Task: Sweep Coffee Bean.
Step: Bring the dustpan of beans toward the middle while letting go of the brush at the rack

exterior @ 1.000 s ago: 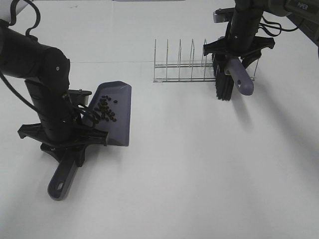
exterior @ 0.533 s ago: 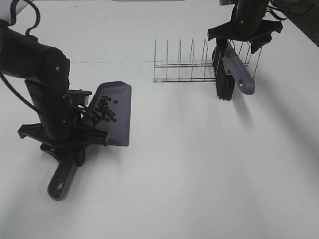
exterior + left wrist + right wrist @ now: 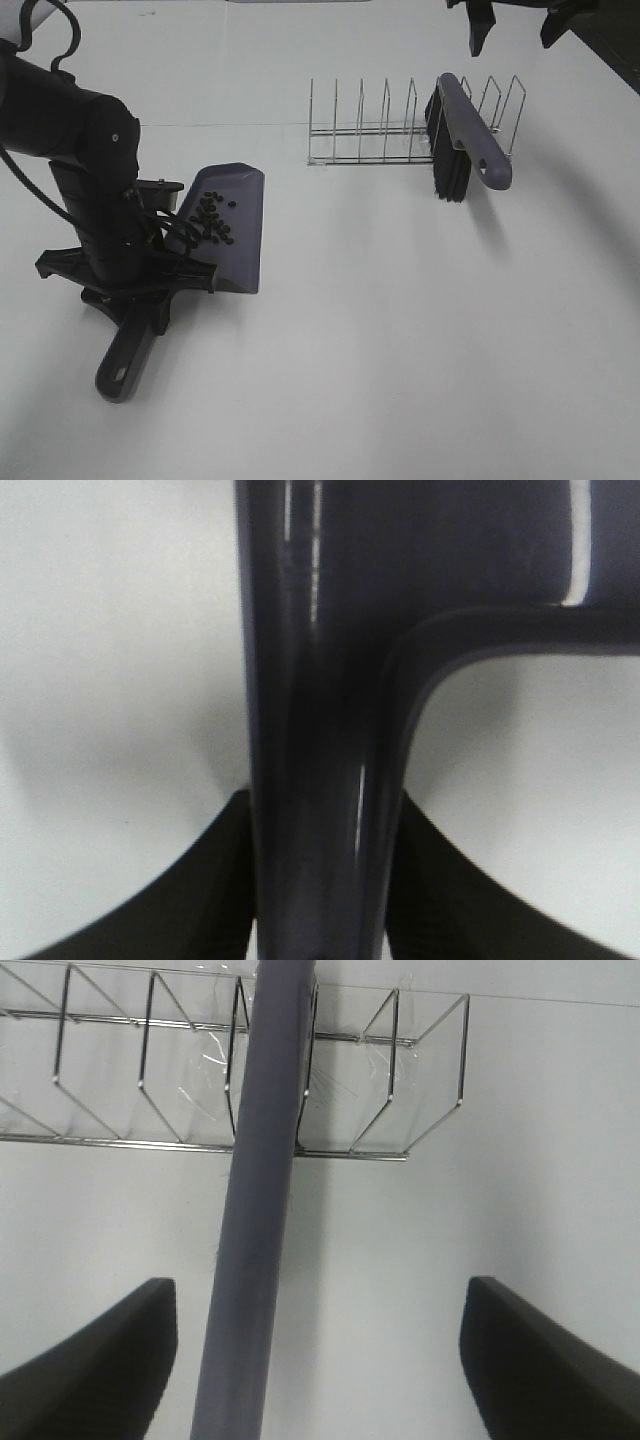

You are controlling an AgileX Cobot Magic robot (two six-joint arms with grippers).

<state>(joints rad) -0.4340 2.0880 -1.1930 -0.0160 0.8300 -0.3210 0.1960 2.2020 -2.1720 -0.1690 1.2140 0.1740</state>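
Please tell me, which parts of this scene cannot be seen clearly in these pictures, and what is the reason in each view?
- Left gripper: in the exterior high view the arm covers its grip on the dustpan handle.
- Dustpan: the left wrist view is too close and blurred; only the handle and part of the pan show.
- Coffee bean: too small to count exactly.
- Right gripper: cut off by the top edge of the exterior high view.
- Brush: bristles hidden in the right wrist view; the wire rack holds it.
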